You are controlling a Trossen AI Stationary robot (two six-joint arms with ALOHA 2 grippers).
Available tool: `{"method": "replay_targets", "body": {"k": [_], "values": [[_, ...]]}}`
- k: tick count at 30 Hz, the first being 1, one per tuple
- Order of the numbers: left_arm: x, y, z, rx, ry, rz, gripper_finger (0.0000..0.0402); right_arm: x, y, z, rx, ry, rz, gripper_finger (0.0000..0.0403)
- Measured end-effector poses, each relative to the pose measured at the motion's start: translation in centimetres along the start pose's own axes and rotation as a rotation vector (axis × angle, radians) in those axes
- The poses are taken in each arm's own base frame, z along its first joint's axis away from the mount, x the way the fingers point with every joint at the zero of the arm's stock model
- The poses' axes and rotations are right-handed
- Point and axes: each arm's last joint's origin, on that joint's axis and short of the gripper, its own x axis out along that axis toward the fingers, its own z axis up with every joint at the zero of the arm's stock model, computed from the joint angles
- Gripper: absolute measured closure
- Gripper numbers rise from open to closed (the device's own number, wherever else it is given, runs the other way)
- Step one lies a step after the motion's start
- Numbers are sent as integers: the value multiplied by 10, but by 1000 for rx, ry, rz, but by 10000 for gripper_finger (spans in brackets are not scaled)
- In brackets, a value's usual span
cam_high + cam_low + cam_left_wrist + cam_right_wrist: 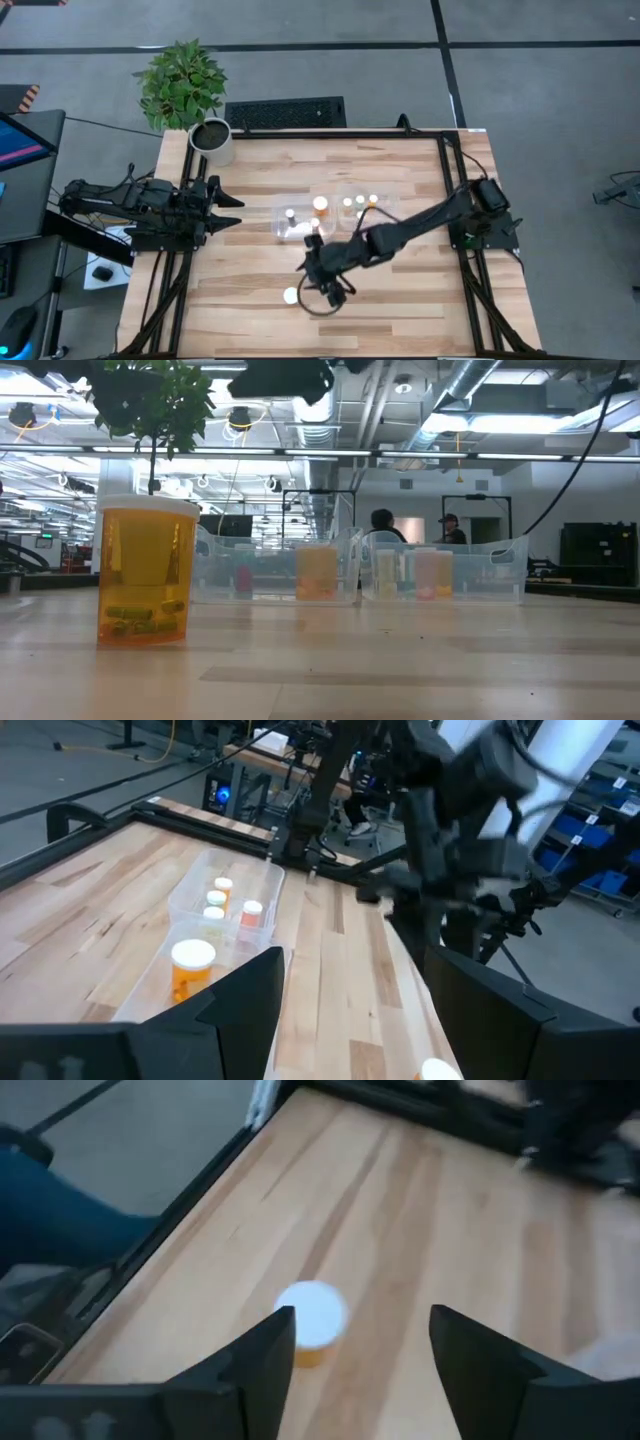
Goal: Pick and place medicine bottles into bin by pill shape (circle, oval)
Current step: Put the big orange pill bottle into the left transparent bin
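One medicine bottle [291, 296] with a white cap and an orange body stands upright on the table near its front; it also shows in the low view [145, 575] and the right wrist view [312, 1320]. My right gripper [318, 283] is open just above and beside it, touching nothing; in its wrist view [360, 1345] the bottle lies ahead of the left finger. Several more bottles stand in two clear bins [300, 222] [365, 208]. My left gripper [232, 211] is open and empty at the table's left side [365, 1010].
A white plant pot [213, 140] with a green plant stands at the far left corner. The two clear bins sit side by side at the table's middle [445, 572]. Bare wood lies along the near edge and to the right. People show in the room behind.
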Motion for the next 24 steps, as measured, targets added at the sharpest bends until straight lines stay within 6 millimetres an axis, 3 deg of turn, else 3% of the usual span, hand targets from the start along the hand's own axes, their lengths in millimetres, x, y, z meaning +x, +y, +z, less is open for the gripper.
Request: {"method": "replay_targets", "body": {"k": [6, 11, 24], "values": [[0, 0, 0, -6, -3, -1, 166, 32, 17, -17, -2, 6, 29, 119], [0, 0, 0, -12, -3, -1, 166, 53, 19, -27, 12, -21, 27, 90], [0, 0, 0, -19, 1, 1, 166, 90, 21, -25, 4, 68, 62, 81]]}}
